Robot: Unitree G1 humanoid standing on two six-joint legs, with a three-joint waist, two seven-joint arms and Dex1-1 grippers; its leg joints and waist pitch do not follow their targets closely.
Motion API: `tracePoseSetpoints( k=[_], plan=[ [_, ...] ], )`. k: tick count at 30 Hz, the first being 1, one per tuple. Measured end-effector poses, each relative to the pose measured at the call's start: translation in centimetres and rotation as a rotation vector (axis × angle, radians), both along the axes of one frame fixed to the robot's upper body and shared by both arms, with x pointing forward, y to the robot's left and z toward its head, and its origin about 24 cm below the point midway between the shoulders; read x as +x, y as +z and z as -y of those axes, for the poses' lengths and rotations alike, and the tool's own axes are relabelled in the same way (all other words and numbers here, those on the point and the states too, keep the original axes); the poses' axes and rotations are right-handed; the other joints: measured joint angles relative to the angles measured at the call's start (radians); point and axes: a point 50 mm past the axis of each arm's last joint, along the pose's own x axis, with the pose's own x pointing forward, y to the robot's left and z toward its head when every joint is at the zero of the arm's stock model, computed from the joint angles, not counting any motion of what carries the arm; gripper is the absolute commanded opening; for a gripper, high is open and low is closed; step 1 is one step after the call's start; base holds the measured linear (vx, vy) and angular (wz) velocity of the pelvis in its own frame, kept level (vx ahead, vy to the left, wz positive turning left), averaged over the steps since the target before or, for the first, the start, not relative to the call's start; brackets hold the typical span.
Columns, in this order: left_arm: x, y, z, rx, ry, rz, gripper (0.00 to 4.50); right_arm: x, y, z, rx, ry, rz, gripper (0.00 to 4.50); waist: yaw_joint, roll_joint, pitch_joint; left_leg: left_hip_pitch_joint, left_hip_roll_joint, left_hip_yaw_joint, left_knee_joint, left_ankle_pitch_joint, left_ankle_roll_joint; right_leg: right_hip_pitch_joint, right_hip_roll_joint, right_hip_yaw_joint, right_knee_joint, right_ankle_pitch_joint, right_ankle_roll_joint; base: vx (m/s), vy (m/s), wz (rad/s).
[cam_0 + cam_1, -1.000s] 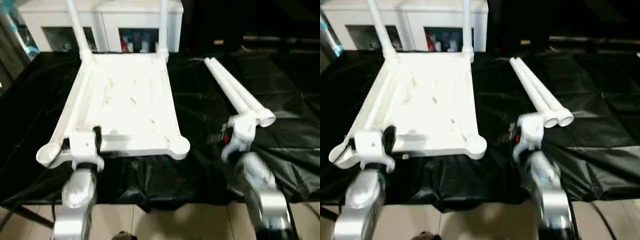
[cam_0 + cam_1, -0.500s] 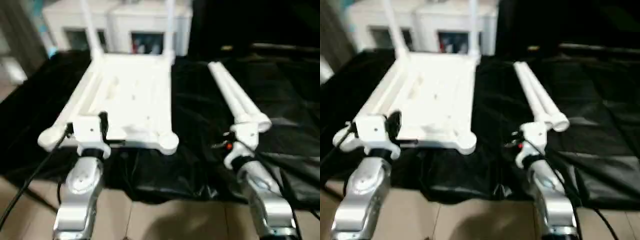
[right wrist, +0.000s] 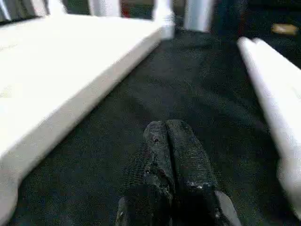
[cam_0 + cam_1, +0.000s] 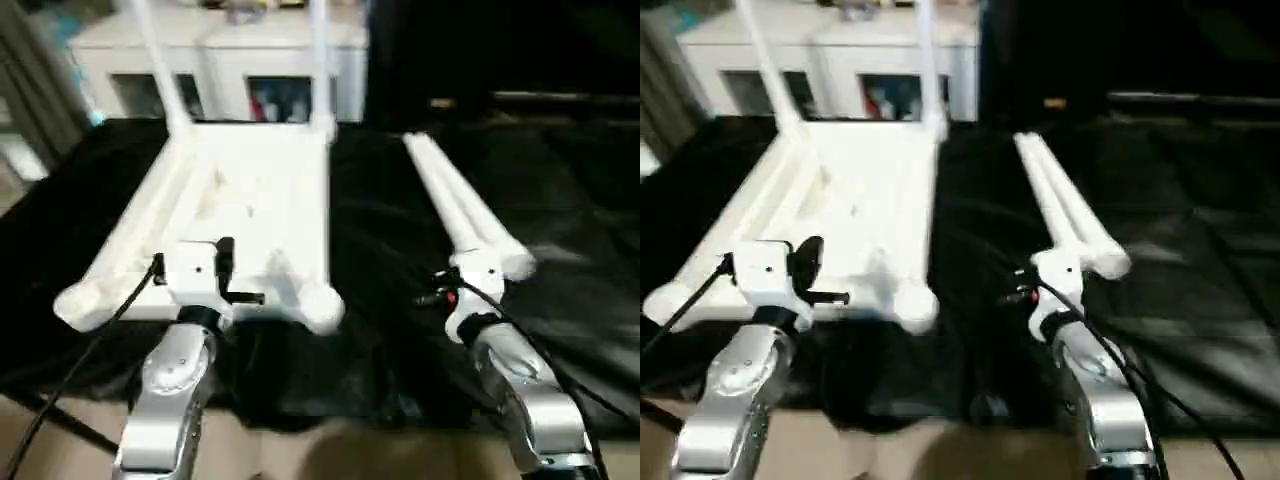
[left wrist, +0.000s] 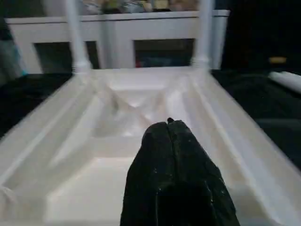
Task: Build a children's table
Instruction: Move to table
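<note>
white plastic everywhere up front in the head views: children's table (image 4: 240,200) upside down on the black-covered bench (image 4: 400,230), ribbed underside up, toward the left of the cloth. two legs (image 4: 318,60) already standing upright in the far corner sockets; near corner sockets (image 4: 318,305) round and open. two loose legs (image 4: 465,215) lying side by side on the cloth to the right, well apart from the tabletop, near ends close to the right wrist. left pincer (image 4: 222,262) at the near edge of the tabletop, black fingers together, holding nothing. right pincer (image 4: 437,297) low over the cloth between tabletop and loose legs, just beside the legs' near ends. white glass-door cabinet (image 4: 220,70) behind the bench.

left wrist view: black fingers (image 5: 171,160) pressed tight into one point, nothing between, aimed across the ribbed underside toward the two upright legs and the cabinet beyond.

right wrist view: fingers (image 3: 169,160) closed against each other, empty, over the black cloth; tabletop edge (image 3: 80,94) along one side, loose legs (image 3: 273,89) along the other.
</note>
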Motion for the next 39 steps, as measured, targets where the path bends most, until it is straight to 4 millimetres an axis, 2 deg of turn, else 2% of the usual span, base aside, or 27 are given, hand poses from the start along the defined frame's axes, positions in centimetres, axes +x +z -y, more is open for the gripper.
tracePoseSetpoints(
  k=[1,2,3,4,5,6,7,8,9,10,11,12,13,15,17,18,20,22,23,24,25,26,27,29,31,34,39],
  plan=[
    [-0.2,-0.2,-0.6,0.007,0.021,-0.01,0.0,0.0,0.0,-0.9,0.012,0.028,-0.001,0.02,-0.011,-0.004,0.002,0.011,-0.003,-0.003,0.003,-0.016,-0.02,0.001,-0.01,0.0,0.022,-0.018,-0.002,0.27,0.097,-0.04],
    [-0.3,-0.3,-1.1,0.015,0.04,-0.016,0.0,0.1,0.3,-1.7,0.02,0.061,0.008,0.02,-0.027,-0.023,0.0,0.013,-0.013,-0.002,0.003,-0.023,-0.017,-0.023,-0.021,0.009,0.068,-0.027,-0.006,0.181,0.077,-0.04],
    [-0.3,-0.4,-1.3,0.015,0.049,-0.022,0.0,0.1,0.3,-1.9,0.021,0.076,0.008,0.02,-0.039,-0.027,-0.002,0.017,-0.02,-0.003,0.003,-0.03,-0.013,-0.051,-0.033,0.013,0.114,-0.028,0.004,0.193,0.029,0.05],
    [-0.3,-0.4,-1.3,0.01,0.05,-0.022,0.0,0.1,0.3,-1.8,0.015,0.076,0.008,0.02,-0.054,-0.029,-0.002,0.026,-0.022,-0.001,0.003,-0.039,-0.01,-0.083,-0.046,0.021,0.139,-0.022,0.028,0.151,0.013,0.05],
    [-0.3,-0.4,-1.2,0.008,0.049,-0.02,0.0,0.2,0.3,-1.6,0.01,0.073,0.009,0.02,-0.062,-0.035,-0.002,0.034,-0.024,0.003,0.003,-0.045,-0.011,-0.109,-0.057,0.028,0.142,-0.012,0.047,0.151,0.013,0.05],
    [-0.3,-0.3,-1.1,0.006,0.048,-0.017,0.0,0.2,0.3,-1.4,0.009,0.068,0.008,0.02,-0.071,-0.045,-0.001,0.042,-0.029,0.008,0.002,-0.05,-0.011,-0.131,-0.07,0.037,0.132,0.002,0.065,0.117,-0.036,-0.02],
    [-0.3,-0.2,-1.1,0.004,0.047,-0.013,0.0,0.2,0.4,-1.2,0.007,0.06,0.008,0.02,-0.078,-0.073,0.002,0.053,-0.044,0.019,0.001,-0.057,-0.018,-0.14,-0.09,0.049,0.067,0.021,0.065,0.085,-0.099,-0.01],
    [-0.3,-0.3,-1.0,-0.001,0.047,-0.017,0.0,0.3,0.3,-1.0,-0.005,0.054,-0.002,0.02,-0.079,-0.091,0.005,0.057,-0.05,0.026,0.003,-0.064,-0.023,-0.138,-0.097,0.062,0.064,0.075,0.053,0.085,-0.099,-0.01],
    [-0.5,-0.6,-0.6,-0.019,0.042,-0.028,0.0,0.4,0.2,-0.6,-0.02,0.041,-0.015,0.02,-0.073,-0.092,0.006,0.055,-0.049,0.026,0.024,-0.08,0.02,-0.128,-0.088,0.066,0.052,0.068,0.043,0.082,-0.119,-0.01],
    [-0.5,-0.7,0.1,-0.032,0.016,-0.033,0.0,0.5,0.1,-0.1,-0.039,0.025,-0.032,0.02,-0.065,-0.092,0.006,0.049,-0.05,0.014,0.04,-0.091,0.043,-0.121,-0.085,0.064,0.045,0.069,0.038,0.083,-0.107,-0.06],
    [-0.5,-0.8,0.5,-0.036,0.003,-0.041,0.0,0.9,0.4,0.4,-0.049,-0.004,-0.037,0.02,-0.059,-0.091,0.006,0.039,-0.05,0.006,0.044,-0.088,0.04,-0.114,-0.078,0.063,0.04,0.07,0.036,0.083,-0.107,-0.06],
    [-0.5,-0.7,0.4,-0.033,0.005,-0.043,0.0,1.3,0.7,0.4,-0.048,-0.006,-0.037,0.02,-0.057,-0.083,0.001,0.037,-0.04,0.001,0.01,-0.062,0.019,-0.113,-0.067,0.059,0.04,0.076,0.034,0.07,-0.085,-0.09],
    [-0.5,-0.7,0.0,-0.026,0.006,-0.041,0.0,1.8,1.2,0.1,-0.013,0.012,-0.058,0.02,-0.053,-0.073,-0.001,0.033,-0.024,-0.002,-0.003,-0.033,-0.056,-0.114,-0.053,0.053,0.043,0.075,0.031,0.065,-0.029,-0.11],
    [-0.4,-0.5,-0.3,-0.027,0.002,-0.035,0.0,2.2,1.8,-0.3,0.044,0.05,-0.076,0.29,-0.052,-0.074,-0.001,0.023,-0.015,-0.001,-0.003,-0.027,-0.067,-0.115,-0.052,0.047,0.032,0.081,0.033,0.032,-0.014,-0.06],
    [-0.2,-0.3,-0.3,-0.033,-0.009,-0.028,0.0,2.5,1.8,-0.6,0.063,0.064,-0.09,0.29,-0.046,-0.071,-0.002,0.019,-0.009,0.005,-0.003,-0.026,-0.068,-0.117,-0.053,0.042,0.02,0.088,0.032,0.0,0.0,0.0],
    [-0.2,-0.3,-0.4,-0.03,-0.007,-0.027,0.0,2.5,1.7,-0.6,0.068,0.066,-0.099,0.29,-0.037,-0.07,-0.001,0.017,-0.005,0.012,-0.003,-0.026,-0.067,-0.114,-0.055,0.038,0.015,0.088,0.025,0.0,0.0,0.0],
    [-0.2,-0.3,-0.6,-0.029,-0.004,-0.027,0.0,2.5,1.5,-0.7,0.074,0.067,-0.11,0.29,-0.029,-0.07,0.0,0.02,0.003,0.029,-0.003,-0.029,-0.062,-0.109,-0.06,0.036,0.011,0.088,0.023,0.0,0.0,0.0],
    [-0.2,-0.2,-0.6,-0.029,-0.001,-0.026,0.0,2.5,1.5,-0.7,0.078,0.068,-0.111,0.29,-0.029,-0.069,0.001,0.025,0.009,0.046,-0.004,-0.029,-0.061,-0.105,-0.066,0.035,0.012,0.088,0.023,0.0,0.0,0.0],
    [-0.2,-0.2,-0.6,-0.03,-0.001,-0.026,0.21,2.5,1.5,-0.7,0.079,0.068,-0.111,0.36,-0.029,-0.07,0.001,0.028,0.011,0.053,-0.004,-0.029,-0.061,-0.103,-0.068,0.035,0.012,0.089,0.023,0.0,0.0,0.0],
    [-0.3,-0.3,-0.7,-0.03,-0.025,-0.04,0.33,3.1,1.4,-0.9,0.071,0.069,-0.124,0.49,-0.028,-0.05,0.009,0.031,0.012,0.057,-0.004,-0.029,-0.061,-0.1,-0.07,0.035,0.012,0.089,0.023,0.0,0.0,0.0],
    [0.0,-0.3,-1.1,0.001,-0.105,-0.086,0.33,5.6,1.8,-1.1,0.019,0.044,-0.159,0.49,-0.042,-0.046,0.014,0.036,0.011,0.059,0.0,-0.029,-0.061,-0.098,-0.073,0.037,0.015,0.09,0.021,-0.078,0.043,-0.15],
    [0.2,0.1,-1.1,0.021,-0.172,-0.105,0.44,7.4,2.8,-0.8,-0.026,0.007,-0.156,0.58,-0.049,-0.035,0.019,0.033,0.006,0.059,0.0,-0.029,-0.061,-0.105,-0.078,0.036,0.016,0.091,0.02,-0.078,0.043,-0.15],
    [0.5,0.5,-1.0,0.039,-0.236,-0.12,0.53,8.8,3.8,-0.3,-0.06,-0.032,-0.153,0.69,-0.051,-0.031,0.022,0.03,0.003,0.059,-0.002,-0.028,-0.061,-0.11,-0.083,0.035,0.016,0.092,0.022,-0.108,0.048,-0.17],
    [0.5,1.1,-0.8,0.068,-0.336,-0.154,0.74,10.7,5.4,0.7,-0.105,-0.097,-0.143,0.87,-0.047,-0.035,0.02,0.031,0.002,0.064,-0.007,-0.028,-0.061,-0.111,-0.087,0.034,0.02,0.098,0.017,-0.07,-0.002,0.07],
    [0.3,1.1,-0.6,0.066,-0.376,-0.185,0.88,11.6,6.1,1.0,-0.11,-0.122,-0.142,1.03,-0.04,-0.036,0.02,0.033,0.006,0.066,-0.008,-0.026,-0.059,-0.11,-0.087,0.03,0.02,0.098,0.017,0.0,0.0,0.0],
    [0.6,1.5,-0.3,0.056,-0.395,-0.181,1.18,12.1,5.9,1.0,-0.113,-0.134,-0.169,1.29,-0.028,-0.036,0.02,0.028,0.011,0.068,-0.011,-0.011,-0.056,-0.114,-0.085,0.027,0.02,0.1,0.017,0.0,0.0,0.0],
    [1.1,2.4,-0.1,0.039,-0.409,-0.155,1.6,12.9,6.2,0.9,-0.106,-0.138,-0.178,1.71,-0.021,-0.034,0.019,0.002,0.011,0.07,-0.008,-0.001,-0.04,-0.136,-0.086,0.024,0.021,0.101,0.017,0.0,0.0,0.0]
  ],
)
